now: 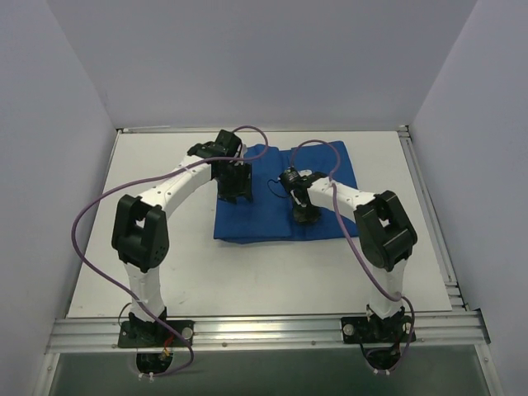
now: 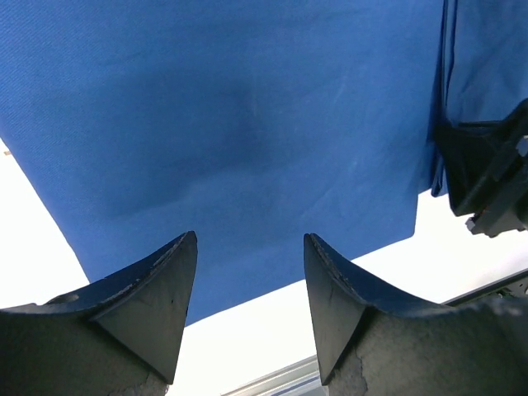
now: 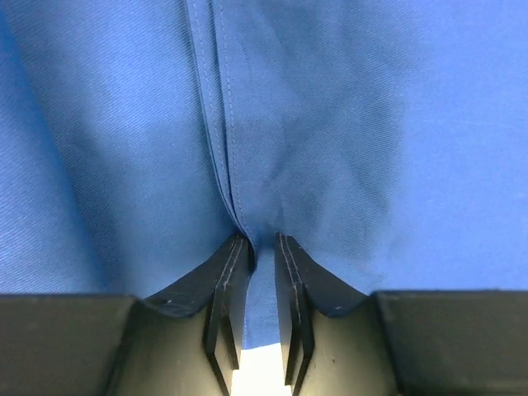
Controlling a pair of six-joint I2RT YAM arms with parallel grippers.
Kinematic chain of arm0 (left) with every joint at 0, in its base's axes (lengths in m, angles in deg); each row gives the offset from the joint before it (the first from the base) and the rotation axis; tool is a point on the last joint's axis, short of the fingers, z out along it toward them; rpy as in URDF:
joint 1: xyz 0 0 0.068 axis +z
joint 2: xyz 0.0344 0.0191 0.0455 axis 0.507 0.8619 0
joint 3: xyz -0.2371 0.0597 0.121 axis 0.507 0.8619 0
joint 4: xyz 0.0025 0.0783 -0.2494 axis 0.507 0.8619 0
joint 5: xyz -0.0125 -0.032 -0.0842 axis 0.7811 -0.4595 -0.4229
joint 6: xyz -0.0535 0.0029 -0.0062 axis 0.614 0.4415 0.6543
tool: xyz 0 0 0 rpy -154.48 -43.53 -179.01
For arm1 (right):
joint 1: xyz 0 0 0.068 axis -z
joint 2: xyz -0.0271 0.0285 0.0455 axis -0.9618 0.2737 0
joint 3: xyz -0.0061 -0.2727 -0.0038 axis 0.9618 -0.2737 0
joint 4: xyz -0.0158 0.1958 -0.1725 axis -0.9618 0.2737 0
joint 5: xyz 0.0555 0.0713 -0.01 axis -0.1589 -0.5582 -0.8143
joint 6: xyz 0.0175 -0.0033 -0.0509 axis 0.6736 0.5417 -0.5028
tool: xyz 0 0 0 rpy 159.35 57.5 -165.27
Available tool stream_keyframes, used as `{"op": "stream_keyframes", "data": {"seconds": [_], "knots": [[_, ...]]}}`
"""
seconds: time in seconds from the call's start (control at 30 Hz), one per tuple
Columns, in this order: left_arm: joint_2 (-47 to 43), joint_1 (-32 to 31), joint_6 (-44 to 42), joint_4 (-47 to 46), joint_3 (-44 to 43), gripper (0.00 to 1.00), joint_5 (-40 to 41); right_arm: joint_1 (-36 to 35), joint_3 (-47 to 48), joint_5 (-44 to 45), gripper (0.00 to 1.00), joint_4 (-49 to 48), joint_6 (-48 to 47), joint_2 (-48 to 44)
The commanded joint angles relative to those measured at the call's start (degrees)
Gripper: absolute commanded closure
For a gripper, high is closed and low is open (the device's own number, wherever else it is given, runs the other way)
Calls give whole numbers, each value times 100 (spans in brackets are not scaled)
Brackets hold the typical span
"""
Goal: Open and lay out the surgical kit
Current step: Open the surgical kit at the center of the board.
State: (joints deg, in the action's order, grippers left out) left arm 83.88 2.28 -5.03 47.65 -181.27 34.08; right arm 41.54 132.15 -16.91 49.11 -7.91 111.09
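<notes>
blue cloth wrap (image 1: 264,219): 1 | tools: 2, left tool (image 2: 250,239), right tool (image 3: 262,246) | arms (image 1: 165,194): 2 | table (image 1: 165,272): 1

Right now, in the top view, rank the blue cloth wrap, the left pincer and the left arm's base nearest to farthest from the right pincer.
1. blue cloth wrap: under the right pincer, a fold pinched in it.
2. left pincer: to its left, over the wrap.
3. left arm's base: near edge, far left.
</notes>
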Motion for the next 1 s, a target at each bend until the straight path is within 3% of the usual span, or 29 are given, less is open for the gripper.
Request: {"op": "stream_keyframes", "data": {"seconds": [0.0, 0.1, 0.2, 0.43, 0.6, 0.83, 0.87, 0.9, 0.93, 0.97], "knots": [[64, 67, 33, -96, 16, 37, -50, 128, 30, 338, 80, 308, 16, -13], [152, 85, 68, -34, 86, 37, -50, 234, 56, 355, 84, 352, 16, -66], [205, 111, 77, 1, 183, 38, -41, 418, 65, 399, 99, 422, 25, -162], [205, 190, -11, -16, 253, 38, -94, 1463, -32, 803, 100, 607, -28, -777], [240, 199, -239, 62, 157, 38, -77, 3053, 3, 1110, 100, 493, -300, -1173], [117, 191, -389, 72, 60, 39, 143, 4847, 239, 1322, 100, 53, -836, -761], [91, 191, -415, 89, 25, 39, 134, 4936, 336, 1322, 89, 71, -819, -664], [82, 182, -442, 98, -53, 39, 117, 4997, 459, 1287, 72, 245, -732, -481], [73, 130, -459, 89, -98, 37, 39, 4998, 660, 1069, 47, 333, -661, -418], [73, 85, -468, 98, -150, 36, 38, 4946, 706, 980, 32, 387, -608, -417]]}}
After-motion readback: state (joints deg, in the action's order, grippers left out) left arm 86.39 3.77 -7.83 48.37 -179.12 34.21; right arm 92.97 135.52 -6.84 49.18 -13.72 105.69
